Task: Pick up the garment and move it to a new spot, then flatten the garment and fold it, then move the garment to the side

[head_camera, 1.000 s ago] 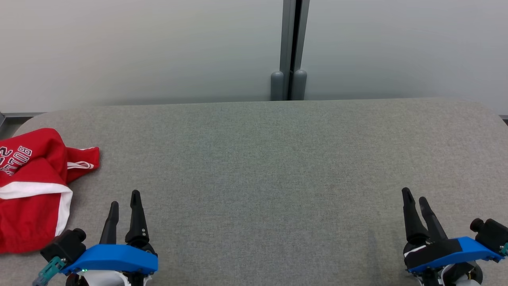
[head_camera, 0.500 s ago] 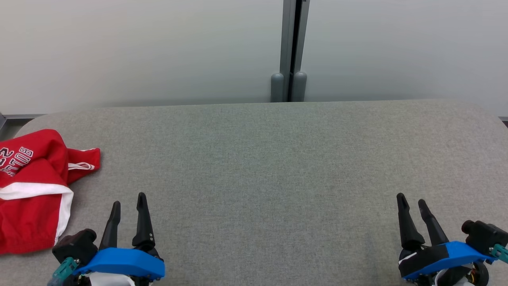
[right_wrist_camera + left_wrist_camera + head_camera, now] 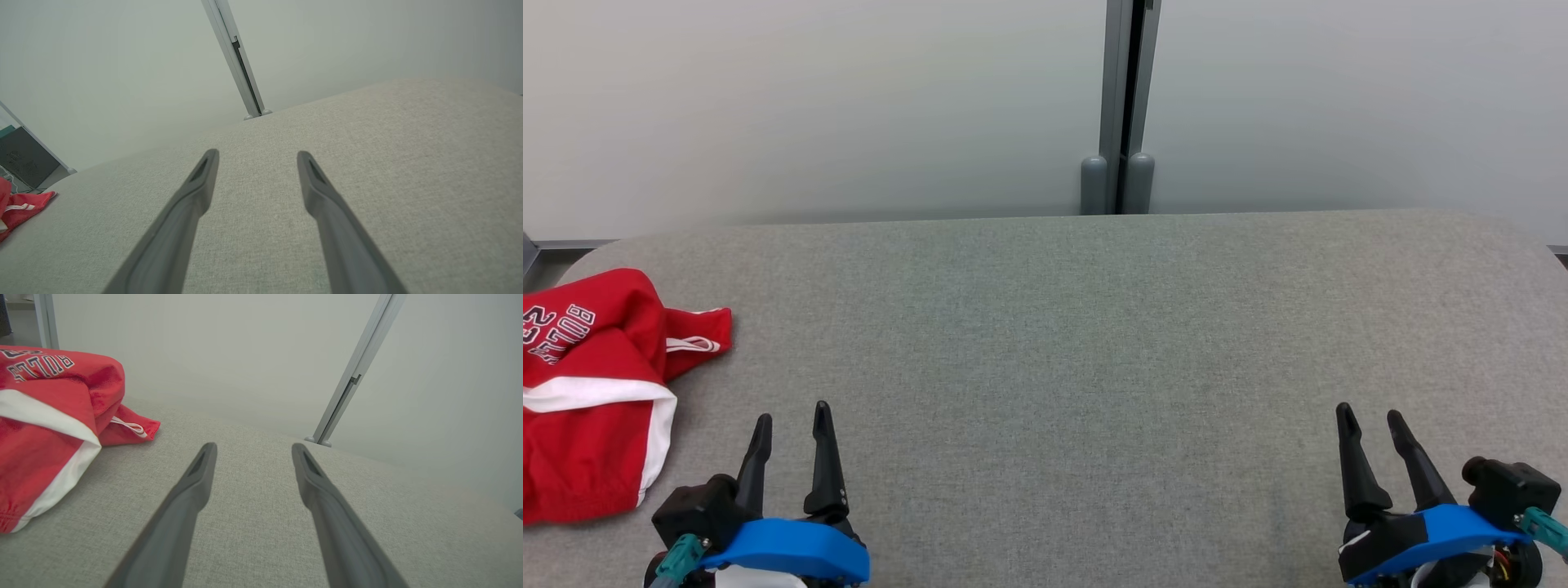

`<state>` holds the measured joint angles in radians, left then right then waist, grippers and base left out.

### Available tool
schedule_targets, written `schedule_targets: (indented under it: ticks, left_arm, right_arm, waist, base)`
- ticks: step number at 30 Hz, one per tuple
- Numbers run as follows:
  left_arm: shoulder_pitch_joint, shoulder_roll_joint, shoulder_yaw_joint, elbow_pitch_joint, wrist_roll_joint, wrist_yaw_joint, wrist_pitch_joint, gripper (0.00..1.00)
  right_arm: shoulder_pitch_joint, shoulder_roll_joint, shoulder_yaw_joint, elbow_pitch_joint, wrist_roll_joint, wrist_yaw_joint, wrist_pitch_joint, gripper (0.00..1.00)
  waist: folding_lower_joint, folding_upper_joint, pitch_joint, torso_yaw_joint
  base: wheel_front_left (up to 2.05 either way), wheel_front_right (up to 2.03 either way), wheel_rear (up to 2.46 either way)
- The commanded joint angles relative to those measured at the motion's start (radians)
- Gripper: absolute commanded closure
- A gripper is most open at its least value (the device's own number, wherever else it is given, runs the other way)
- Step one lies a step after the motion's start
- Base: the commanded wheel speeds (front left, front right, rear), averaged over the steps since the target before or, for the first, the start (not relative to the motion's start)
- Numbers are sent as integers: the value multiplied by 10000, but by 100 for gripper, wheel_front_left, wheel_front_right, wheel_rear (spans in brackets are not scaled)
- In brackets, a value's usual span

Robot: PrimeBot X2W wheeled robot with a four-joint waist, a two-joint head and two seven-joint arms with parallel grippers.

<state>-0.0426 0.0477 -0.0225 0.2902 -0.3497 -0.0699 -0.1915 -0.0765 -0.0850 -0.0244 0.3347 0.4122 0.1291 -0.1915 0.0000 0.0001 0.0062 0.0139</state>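
Pickup step not started: crumpled red garment (image 3: pixel 588 400) lies at the table's (image 3: pixel 1094 327) left end, left gripper (image 3: pixel 792 412) and right gripper (image 3: pixel 1368 412) hover at the table's near edge, jaws apart and empty, so the next move likely calls for the left gripper reaching onto the cloth.

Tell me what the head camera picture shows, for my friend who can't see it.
A crumpled red garment with white trim lies at the far left of a grey fabric table. The left gripper and right gripper, both open and empty, point up from the bottom corners. A pale wall stands behind.
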Motion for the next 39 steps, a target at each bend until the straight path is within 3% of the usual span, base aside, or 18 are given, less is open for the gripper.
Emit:
schedule_targets:
  ticks: [1, 39]
  left_arm:
    - [8, 37, -64, -84, 253, 38, -89, 0]
    - [-443, 31, -220, 933, 2804, 335, -753, 0]
  right_arm:
    - [-13, -7, 1, -128, -264, 21, -99, 0]
    - [-556, 62, -109, 450, -3460, 27, -754, 0]
  waist:
    - [0, -1, 3, 4]
    - [0, -1, 56, -7]
  base:
    - [0, 0, 0]
    - [0, 0, 0]
